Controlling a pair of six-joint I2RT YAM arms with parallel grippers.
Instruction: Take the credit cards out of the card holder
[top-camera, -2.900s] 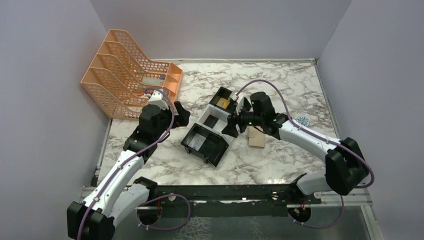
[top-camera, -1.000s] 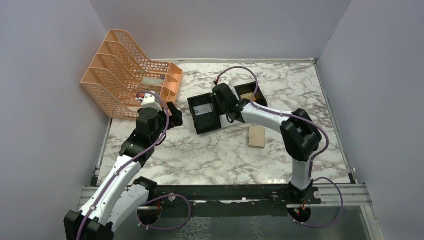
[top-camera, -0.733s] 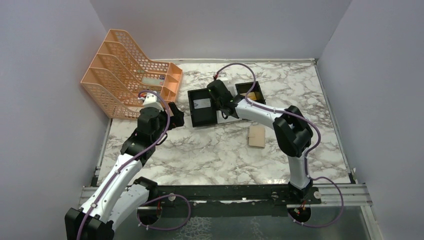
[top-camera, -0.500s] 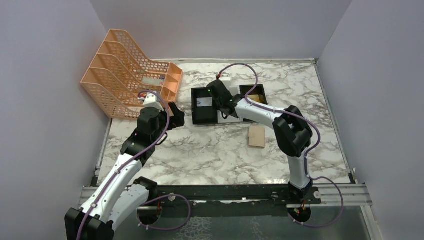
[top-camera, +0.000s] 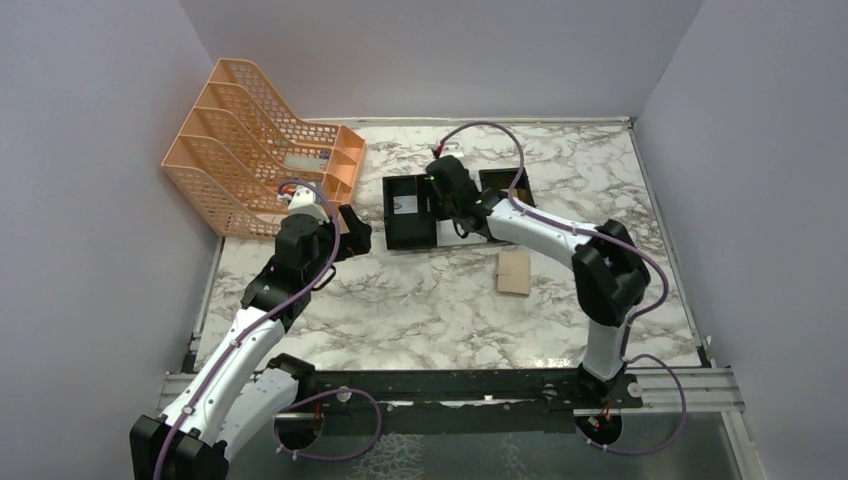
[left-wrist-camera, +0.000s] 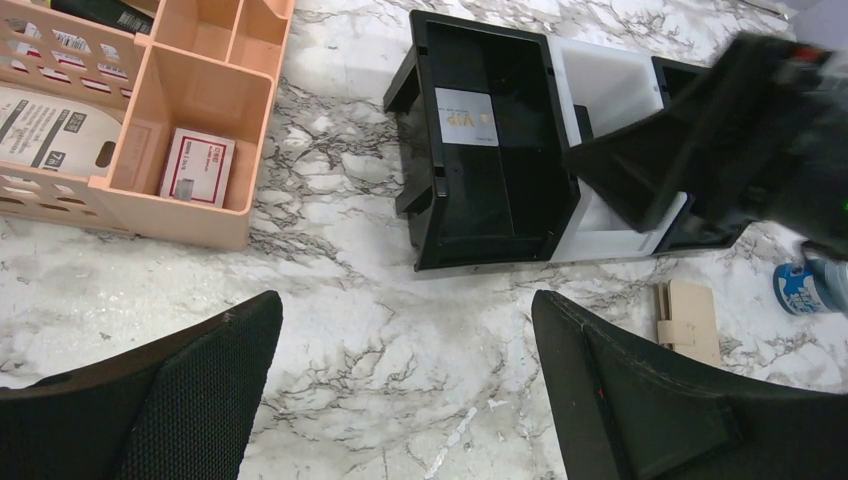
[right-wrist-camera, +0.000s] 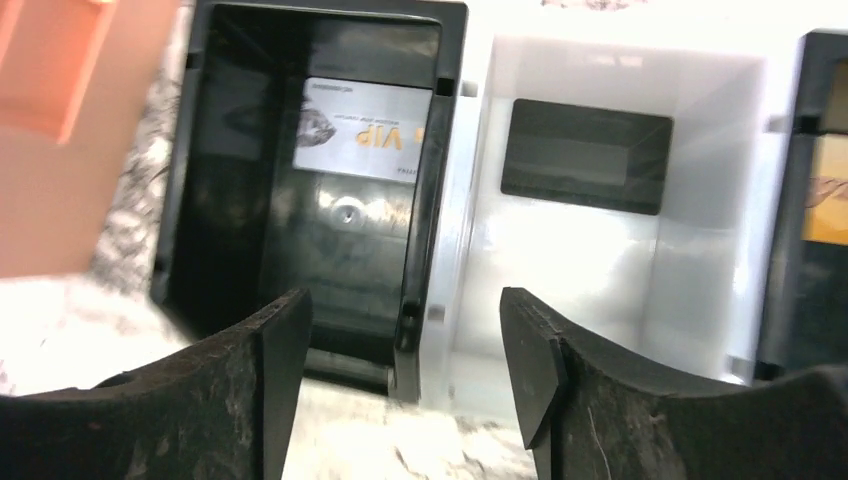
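The tan card holder (top-camera: 514, 271) lies flat on the marble table, apart from both grippers; it also shows in the left wrist view (left-wrist-camera: 690, 318). My right gripper (top-camera: 443, 200) is open and empty, low over the near edge of the trays, straddling the wall between the left black tray (right-wrist-camera: 300, 250) and the white tray (right-wrist-camera: 600, 270). A white VIP card (right-wrist-camera: 367, 127) lies in the left black tray, a black card (right-wrist-camera: 585, 155) in the white tray, a yellow card (right-wrist-camera: 828, 190) in the right black tray. My left gripper (top-camera: 356, 228) is open and empty above bare table (left-wrist-camera: 405, 330).
An orange mesh file rack (top-camera: 260, 150) with papers stands at the back left, close to my left gripper. A small blue round item (top-camera: 607, 241) lies right of the trays. Walls close in the table on three sides.
The right arm has pushed the three trays from a slanted spot mid-table back into a straight row, then its gripper shifted slightly right. The left arm has barely moved.
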